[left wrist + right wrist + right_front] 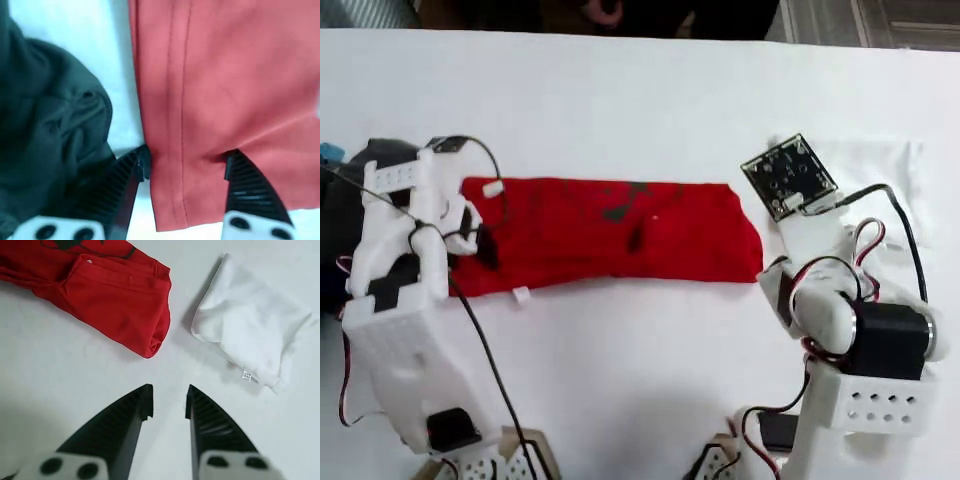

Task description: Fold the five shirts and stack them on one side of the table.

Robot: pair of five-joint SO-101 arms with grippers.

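Centre of the high view: red shirt (610, 232) lies as a long folded band on the white tabletop (620, 90). Left tool (187, 157) at the band's left end, fingers wide apart, straddling the hem. Dark shirt (45, 125) bunched just beside. Right tool (168, 392) slightly parted over bare tabletop near the band's right end. White shirt (252, 327) lies farther right.

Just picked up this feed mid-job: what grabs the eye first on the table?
The red shirt, folded into a long strip, lies across the middle of the table. The left gripper sits at one end of it, fingers open astride the hem, with a bunched dark shirt beside it. By the red shirt's other end lies a crumpled white shirt, and the right gripper hangs over bare table, slightly open.
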